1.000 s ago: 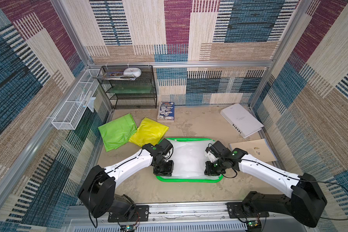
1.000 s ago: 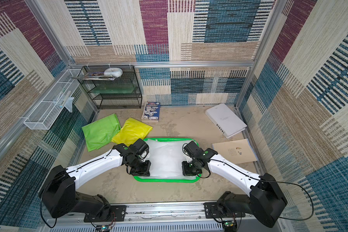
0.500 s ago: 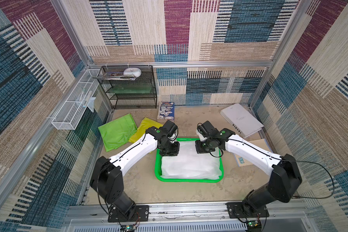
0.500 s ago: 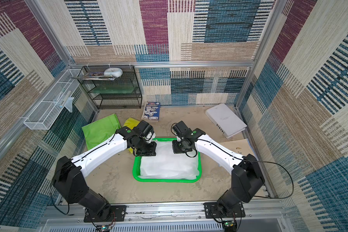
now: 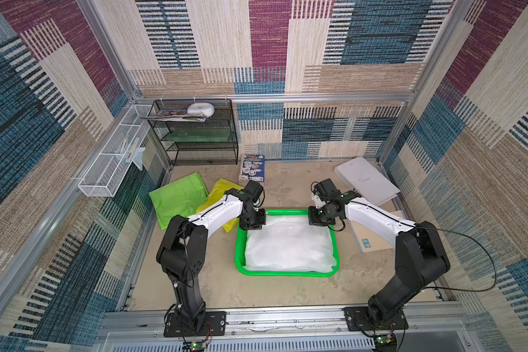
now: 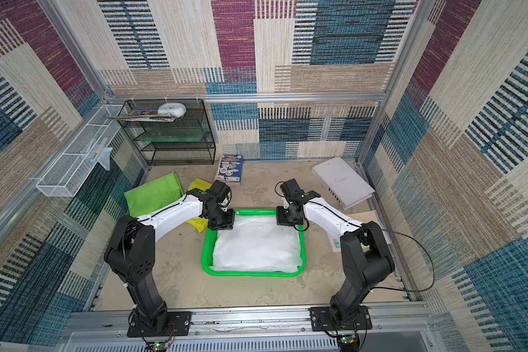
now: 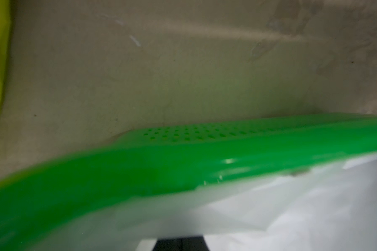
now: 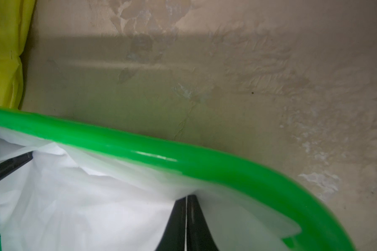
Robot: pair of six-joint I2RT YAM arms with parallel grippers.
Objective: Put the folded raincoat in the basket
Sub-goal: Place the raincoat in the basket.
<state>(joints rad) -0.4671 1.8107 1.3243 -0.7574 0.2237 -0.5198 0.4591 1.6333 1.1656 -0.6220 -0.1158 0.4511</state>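
The green basket (image 5: 287, 272) (image 6: 250, 273) sits mid-floor. The white translucent folded raincoat (image 5: 288, 247) (image 6: 256, 247) lies in it, filling most of the bottom. My left gripper (image 5: 252, 225) (image 6: 223, 227) is at the basket's far left corner and my right gripper (image 5: 317, 221) (image 6: 285, 222) at its far right corner. In the left wrist view the left gripper (image 7: 180, 241) is shut, the raincoat (image 7: 292, 206) draped at its tips inside the rim (image 7: 183, 169). In the right wrist view the right gripper (image 8: 186, 200) is shut on a thin layer of raincoat (image 8: 85, 206) under the rim (image 8: 183, 158).
A lime green folded sheet (image 5: 177, 198) and a yellow one (image 5: 217, 195) lie left of the basket. A booklet (image 5: 252, 167), a black mesh rack (image 5: 195, 134) and a white wire basket (image 5: 113, 158) stand at the back left. A white binder (image 5: 366, 179) and cardboard (image 5: 375, 237) lie right.
Both grippers moved from the basket's near side to its far corners, drawing the raincoat with them. It now lies inside the rim.
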